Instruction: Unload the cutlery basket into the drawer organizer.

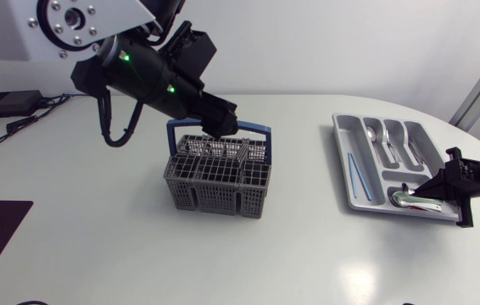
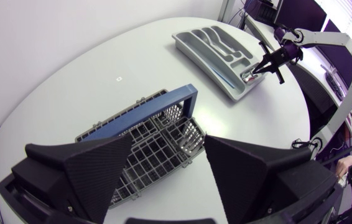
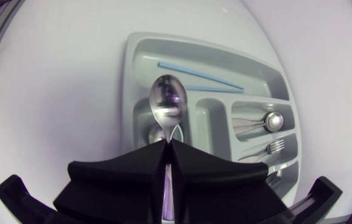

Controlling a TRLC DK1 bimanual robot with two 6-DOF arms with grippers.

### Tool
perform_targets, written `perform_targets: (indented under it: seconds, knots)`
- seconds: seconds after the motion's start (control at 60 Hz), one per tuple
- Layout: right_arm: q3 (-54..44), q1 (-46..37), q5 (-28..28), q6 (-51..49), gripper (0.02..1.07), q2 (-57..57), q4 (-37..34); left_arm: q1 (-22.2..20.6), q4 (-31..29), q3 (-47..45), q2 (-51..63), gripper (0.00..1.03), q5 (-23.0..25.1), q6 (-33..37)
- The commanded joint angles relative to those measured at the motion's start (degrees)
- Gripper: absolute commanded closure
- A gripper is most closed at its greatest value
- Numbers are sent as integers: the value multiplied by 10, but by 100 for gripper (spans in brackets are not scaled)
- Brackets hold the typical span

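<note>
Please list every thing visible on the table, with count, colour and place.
Plastic cutlery basket: one, grey with blue handle, middle of the table.
Plastic drawer organizer: one, light grey, table's right side.
Metal spoon: one, silver, held over the organizer's end compartment.
Metal cutlery lying in the organizer: several, silver, its compartments.
Thin sticks: apparently two, blue, organizer's outer long compartment.
Left gripper: one, black, open above the basket.
Right gripper: one, black, shut on the spoon.

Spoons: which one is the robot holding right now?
The spoon pinched by its handle in the right gripper, held over the drawer organizer. The other spoons lie in its compartments, with no gripper on them.
</note>
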Motion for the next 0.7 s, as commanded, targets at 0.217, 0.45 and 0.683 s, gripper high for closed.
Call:
perform_targets:
  seconds: [0.217, 0.45, 0.683]
  knots:
    - [-40, 10, 46, -37, 101, 27, 80, 15, -2, -35, -29, 17, -7, 32]
    - [-65, 20, 70, -37, 68, 25, 129, 3, -2, -44, -35, 17, -37, 40]
    - [-39, 16, 42, -7, 35, -19, 100, -12, -2, -42, -36, 16, -60, 46]
